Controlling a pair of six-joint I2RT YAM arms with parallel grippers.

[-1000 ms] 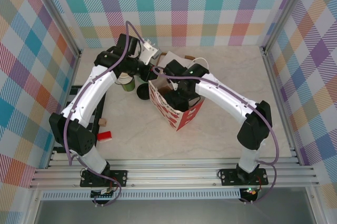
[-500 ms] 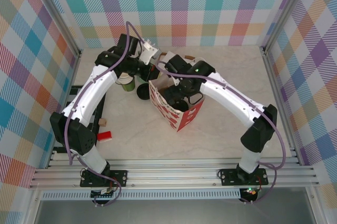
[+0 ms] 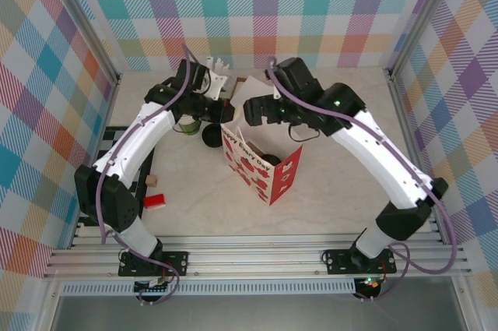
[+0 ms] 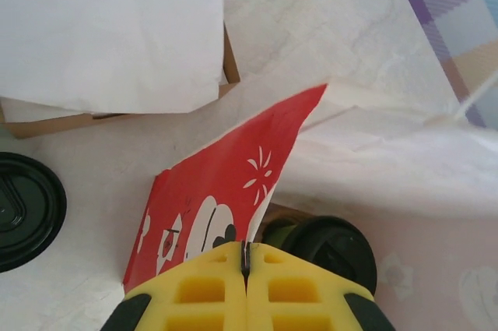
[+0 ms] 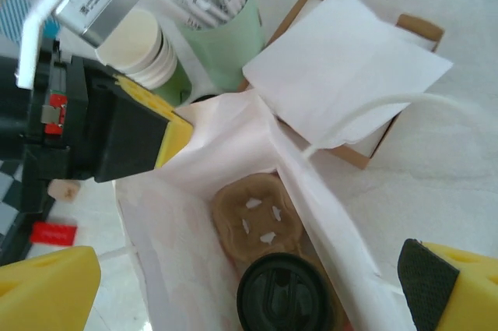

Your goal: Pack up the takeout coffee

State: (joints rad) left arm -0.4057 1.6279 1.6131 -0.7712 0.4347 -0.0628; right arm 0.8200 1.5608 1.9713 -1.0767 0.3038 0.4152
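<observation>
Cream marbled table (image 3: 334,191) is enclosed by checked walls (image 3: 311,4). The bag (image 3: 268,179) rim is pinched by the left gripper (image 4: 245,257); the right gripper (image 5: 247,280) is spread above the bagged coffee (image 5: 284,300).

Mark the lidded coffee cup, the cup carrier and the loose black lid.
lidded coffee cup (image 5: 284,296): right wrist view, lid centre
cup carrier (image 5: 250,218): right wrist view, empty socket
loose black lid (image 4: 22,210): left wrist view, top face

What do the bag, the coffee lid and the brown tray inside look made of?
The bag: likely paper, printed red outside, matte white inside, sharp creases. The coffee lid: black plastic, by its moulded rim and sheen. The brown tray: probably moulded pulp, dull and fibrous with punched slots.
</observation>
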